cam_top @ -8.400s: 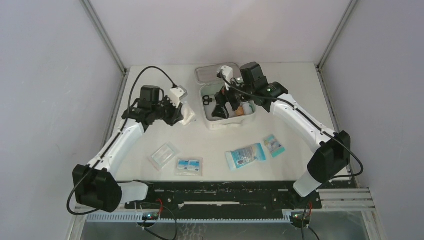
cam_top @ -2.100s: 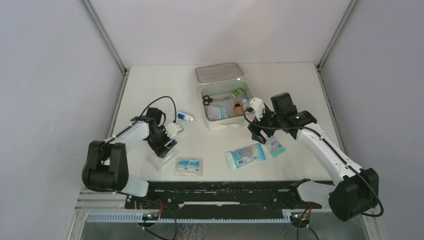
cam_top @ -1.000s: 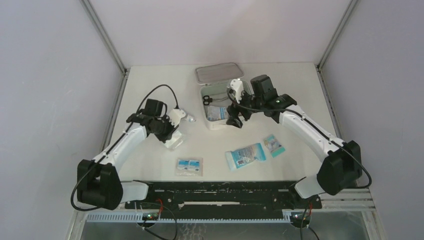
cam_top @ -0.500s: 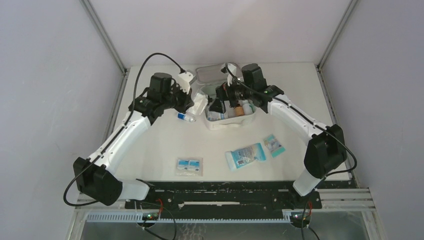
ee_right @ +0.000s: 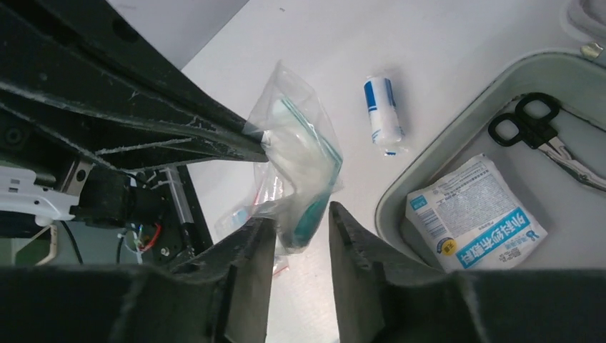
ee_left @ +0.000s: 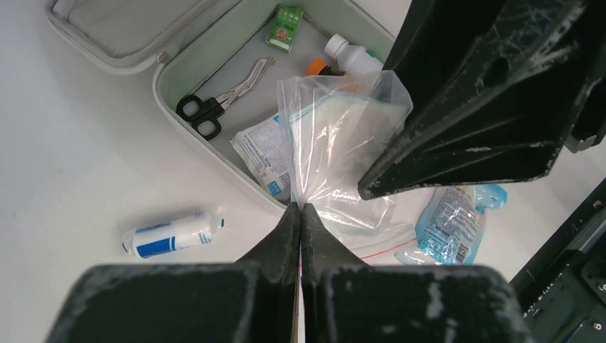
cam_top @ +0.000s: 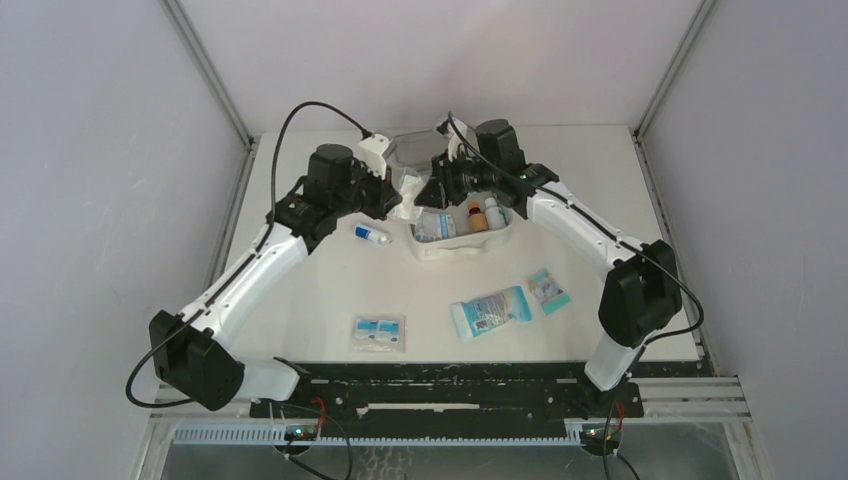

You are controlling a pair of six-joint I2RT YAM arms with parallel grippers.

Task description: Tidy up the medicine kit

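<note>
Medicine kit lies beneath right tool, beside left tool.

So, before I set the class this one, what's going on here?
Two robot arms are working on the open medicine kit. The left gripper is shut on a clear zip bag hanging over the kit's edge. The right gripper has a finger on each side of the bag's lower end; whether it grips is unclear. Scissors and bottles lie inside; packets wait on the table.

White table — med kit, bandage roll, packets.
</note>
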